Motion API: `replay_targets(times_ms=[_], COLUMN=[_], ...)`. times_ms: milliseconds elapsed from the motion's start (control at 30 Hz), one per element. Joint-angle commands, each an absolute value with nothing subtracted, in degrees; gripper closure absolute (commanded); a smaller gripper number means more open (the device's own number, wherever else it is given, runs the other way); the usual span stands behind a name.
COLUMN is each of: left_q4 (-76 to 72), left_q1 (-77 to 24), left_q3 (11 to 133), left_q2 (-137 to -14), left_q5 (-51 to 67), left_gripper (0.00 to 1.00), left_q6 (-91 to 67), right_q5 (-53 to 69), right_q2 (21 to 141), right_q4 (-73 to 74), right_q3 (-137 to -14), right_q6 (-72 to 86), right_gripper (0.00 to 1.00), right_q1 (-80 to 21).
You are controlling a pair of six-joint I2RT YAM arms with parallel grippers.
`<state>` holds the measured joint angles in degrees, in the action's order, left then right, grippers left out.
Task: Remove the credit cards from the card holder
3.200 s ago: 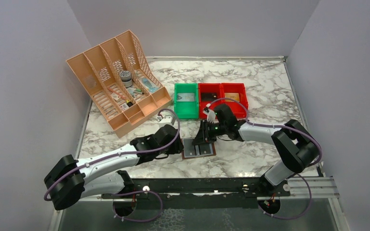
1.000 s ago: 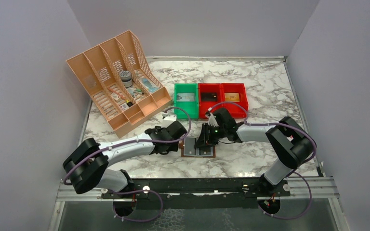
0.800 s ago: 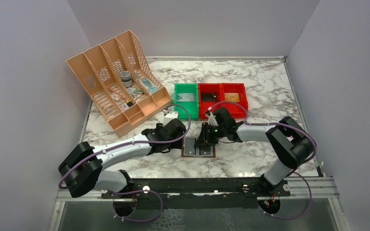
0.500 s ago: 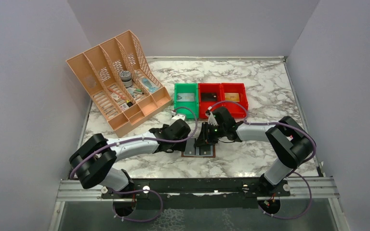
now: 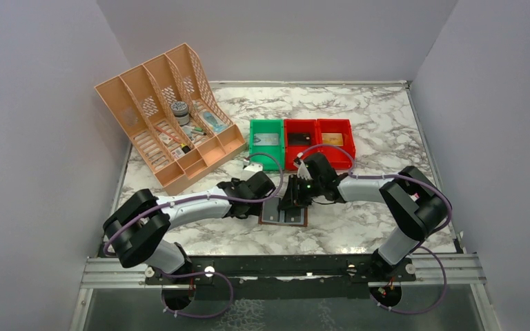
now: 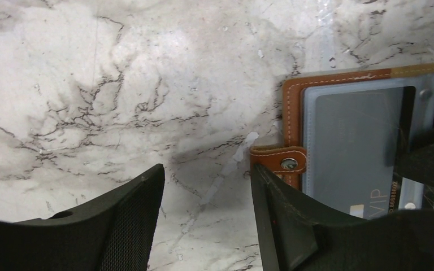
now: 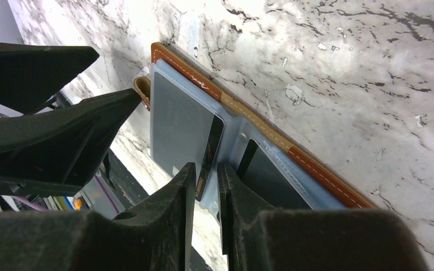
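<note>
Right wrist — right end effector [image 7: 205, 170] at middle of credit cards [image 7: 213, 139], card holder [image 7: 248, 116] open

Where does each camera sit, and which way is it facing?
Top external: high behind the arm bases, looking down and forward over the table; the left arm and right arm show whole.
Left wrist: on the left wrist, looking down between the left jaws at the table and the wallet's snap tab.
Right wrist: on the right wrist, looking along the right jaws across the open wallet; the left jaws show too.
Shared: all three see the wallet.
</note>
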<state>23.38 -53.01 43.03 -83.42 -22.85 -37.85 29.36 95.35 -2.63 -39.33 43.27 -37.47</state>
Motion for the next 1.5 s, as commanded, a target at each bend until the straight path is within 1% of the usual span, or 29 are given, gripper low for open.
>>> replay_targets(times_ms=[0, 167, 333, 433, 533, 600, 633, 767, 900, 1000, 1133, 1267, 1467], left_q4=[28.8, 29.3, 28.6, 25.2, 20.2, 16.0, 14.5, 9.9, 5.5, 6.0, 8.3, 8.9, 11.6], left_q1=[-53.1, -53.1, -53.1, -53.1, -53.0, -53.1, -53.1, -53.0, -53.1, -53.0, -53.3, -53.6, -54.6], left_q3=[43.0, 42.8, 43.6, 43.9, 44.0, 43.9, 43.7, 41.5, 38.2, 37.9, 37.9, 37.2, 37.3], left_q2=[-83.6, -81.2, -76.9, -74.9, -74.4, -74.7, -75.1, -76.5, -77.3, -78.5, -78.6, -78.5, -80.8], left_q5=[-28.0, -28.0, -27.7, -24.3, -18.8, -13.8, -11.5, -4.9, -0.3, 0.7, -0.1, -0.9, -4.6], left_gripper=[0.41, 0.41, 0.37, 0.32, 0.31, 0.33, 0.36, 0.51, 0.59, 0.61, 0.6, 0.58, 0.6], left_q6=[-41.1, -42.9, -43.7, -41.4, -40.0, -39.7, -40.1, -42.8, -44.1, -43.8, -43.6, -43.3, -41.9], right_q5=[26.6, 27.3, 27.6, 27.9, 29.0, 28.7, 28.3, 28.1, 28.7, 26.9, 24.7, 26.4, 27.4], right_q2=[96.6, 96.7, 96.7, 96.6, 96.7, 96.7, 96.6, 97.0, 98.2, 98.1, 97.0, 98.3, 99.1], right_q4=[-1.5, -1.4, -1.2, -1.4, -2.1, -3.2, -3.5, -5.0, -6.4, -5.5, -4.9, -4.8, -6.2], right_q3=[-40.3, -41.0, -41.5, -41.6, -41.6, -41.0, -40.7, -39.8, -39.3, -39.0, -38.3, -38.9, -38.0], right_q6=[42.3, 42.2, 41.9, 42.1, 42.7, 43.7, 44.4, 46.0, 47.0, 47.7, 48.4, 47.7, 48.0], right_gripper=[0.78, 0.78, 0.78, 0.78, 0.78, 0.78, 0.78, 0.78, 0.79, 0.79, 0.78, 0.78, 0.78], right_q1=[-37.8, -37.8, -37.8, -37.8, -37.9, -37.8, -37.8, -37.8, -37.9, -37.9, -37.9, -37.9, -37.9])
